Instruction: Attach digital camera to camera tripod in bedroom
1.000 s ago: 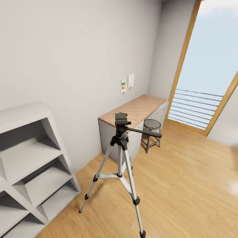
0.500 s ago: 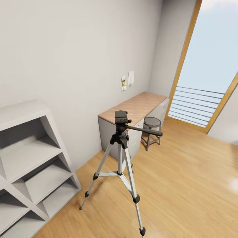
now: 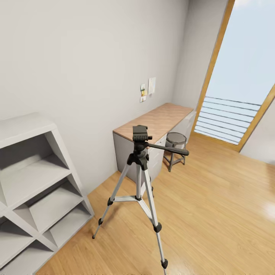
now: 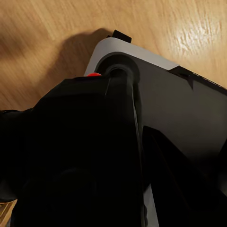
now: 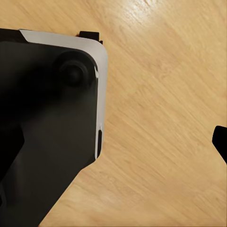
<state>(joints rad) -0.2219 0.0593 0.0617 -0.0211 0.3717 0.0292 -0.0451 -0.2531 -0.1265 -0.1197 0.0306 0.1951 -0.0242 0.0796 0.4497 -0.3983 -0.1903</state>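
Note:
The camera tripod (image 3: 139, 164) stands on the wood floor in the middle of the head view, silver legs spread. Its black head (image 3: 139, 134) is bare on top and its pan handle (image 3: 168, 149) points right. In the left wrist view the digital camera (image 4: 71, 142), a black body with a red dot (image 4: 94, 74), sits very close to the lens, and my left gripper (image 4: 94, 161) is shut on it. My right gripper (image 5: 118, 151) hangs over the floor, open and holding nothing, with one dark fingertip (image 5: 221, 142) at the frame's edge.
White cube shelving (image 3: 34, 179) stands left of the tripod. Behind it are a wood-topped desk (image 3: 160, 120) along the grey wall and a small dark round stool (image 3: 175, 143). A tall window (image 3: 244, 76) is at the right. My own base (image 5: 47, 118) shows below both wrists.
The whole head view has shifted slightly, so the tripod sits a little higher in the picture and more floor shows. The tripod itself has not moved.

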